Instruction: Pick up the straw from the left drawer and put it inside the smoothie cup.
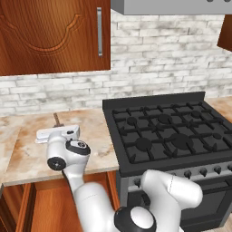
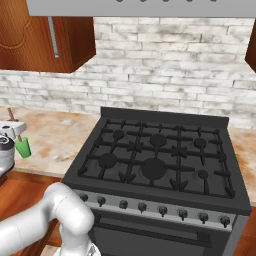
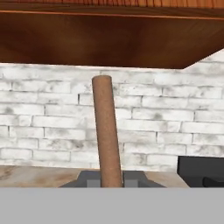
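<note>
Because the straw (image 3: pixel 106 131) must drop end-first into the smoothie cup (image 2: pixel 22 147), it is kept upright, pinched between the narrowly closed fingers of the gripper (image 3: pixel 106 178); the hand is held over the counter (image 1: pixel 95 136) beside the stove (image 2: pixel 160 155).

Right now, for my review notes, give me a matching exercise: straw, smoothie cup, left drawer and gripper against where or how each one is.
Things:
1. straw
2. smoothie cup
3. left drawer
4. gripper

States:
A. pulled open below the counter edge
B. standing on the counter left of the stove
C. shut on a thin stick
D. held upright above the counter

Pairs: 1-D, 2-B, 3-A, 4-C
</note>
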{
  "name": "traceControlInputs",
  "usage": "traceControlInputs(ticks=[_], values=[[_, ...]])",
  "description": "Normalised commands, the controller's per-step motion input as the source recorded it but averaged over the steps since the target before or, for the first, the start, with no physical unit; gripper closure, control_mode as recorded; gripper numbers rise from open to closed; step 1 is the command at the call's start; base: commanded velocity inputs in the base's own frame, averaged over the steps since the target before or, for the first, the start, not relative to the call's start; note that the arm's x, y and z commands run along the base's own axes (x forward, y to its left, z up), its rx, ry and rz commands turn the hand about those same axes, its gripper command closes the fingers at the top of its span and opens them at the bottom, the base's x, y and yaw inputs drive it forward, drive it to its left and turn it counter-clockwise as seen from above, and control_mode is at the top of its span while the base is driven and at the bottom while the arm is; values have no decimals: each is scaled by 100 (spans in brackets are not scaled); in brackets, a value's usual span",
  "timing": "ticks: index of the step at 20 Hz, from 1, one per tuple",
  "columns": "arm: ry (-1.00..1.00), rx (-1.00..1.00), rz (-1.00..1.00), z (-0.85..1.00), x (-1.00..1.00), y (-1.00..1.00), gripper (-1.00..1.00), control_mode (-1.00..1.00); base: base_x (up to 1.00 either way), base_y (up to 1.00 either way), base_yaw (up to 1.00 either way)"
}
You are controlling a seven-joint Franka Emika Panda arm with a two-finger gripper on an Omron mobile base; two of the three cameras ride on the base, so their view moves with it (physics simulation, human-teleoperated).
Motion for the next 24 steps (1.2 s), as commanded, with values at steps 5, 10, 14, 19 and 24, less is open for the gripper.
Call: traceControlInputs(ticks=[5, 10, 14, 19, 24], values=[[-7, 2, 1, 0, -5, -9, 100, -100, 0, 0, 0], [-7, 1, 1, 0, -5, -9, 100, -100, 0, 0, 0], [-5, 0, 0, 8, -8, -9, 100, -100, 0, 0, 0], [0, 0, 0, 10, 0, -1, 100, -100, 0, 0, 0], [0, 0, 0, 7, 0, 0, 100, -100, 0, 0, 0]])
